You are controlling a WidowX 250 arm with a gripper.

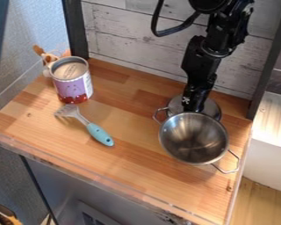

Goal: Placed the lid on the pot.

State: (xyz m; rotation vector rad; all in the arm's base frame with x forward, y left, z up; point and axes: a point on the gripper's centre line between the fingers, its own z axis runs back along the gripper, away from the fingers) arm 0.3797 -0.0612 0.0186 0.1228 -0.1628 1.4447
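Observation:
The black gripper [193, 103] hangs down at the right rear of the wooden counter, just behind the pot. Below and around it shows the round metal lid [211, 108], partly covered by the gripper and by the pot's rear rim. Whether the gripper holds the lid cannot be made out. The steel pot [194, 139] stands uncovered in front of them, its inside visible from above. One of its handles points to the back left, the other to the front right.
A purple-labelled can [72, 81] stands at the back left, with a small brown and white item [48, 56] behind it. A turquoise-handled spatula [99, 134] lies left of the pot. The counter [128, 171] ends in a clear front edge; a whitewashed plank wall [131, 39] rises behind.

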